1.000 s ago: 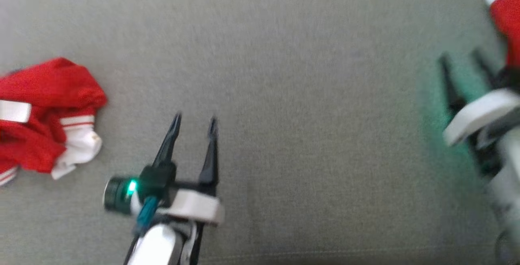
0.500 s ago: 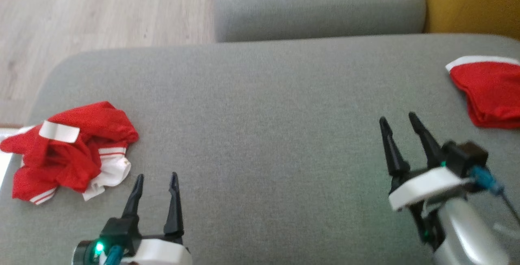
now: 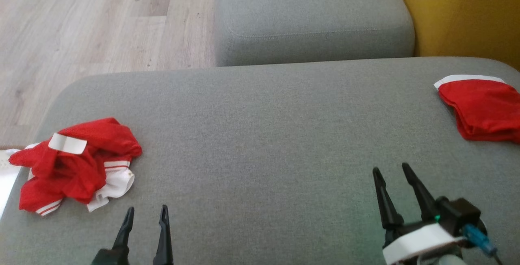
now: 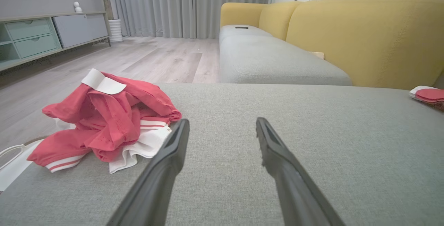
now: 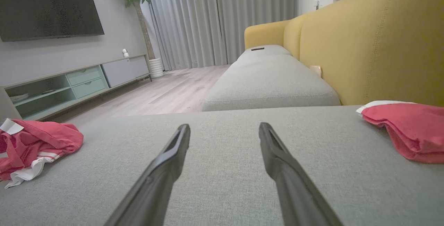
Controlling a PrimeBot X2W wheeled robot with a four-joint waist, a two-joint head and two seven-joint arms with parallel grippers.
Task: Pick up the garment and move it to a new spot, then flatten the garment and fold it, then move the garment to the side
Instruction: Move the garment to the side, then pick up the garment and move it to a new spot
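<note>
Both left tool (image 3: 146,212) & right tool (image 3: 391,171) gape wide, empty; red garment (image 3: 77,163) w/ white trim lies crumpled on cushion (image 3: 260,135).

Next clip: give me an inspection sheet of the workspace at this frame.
Surface: grey cushion, wide and flat.
Job's things: crumpled red and white garment near the left edge; folded red garment at the right edge.
Clutter: white thing beside the crumpled garment, unclear what.
Grippers: left gripper and right gripper both open, empty, touching no cloth.
Cables: blue cable at the right wrist.
Surroundings: wood floor, yellow sofa back, second grey seat, curtains, television.
</note>
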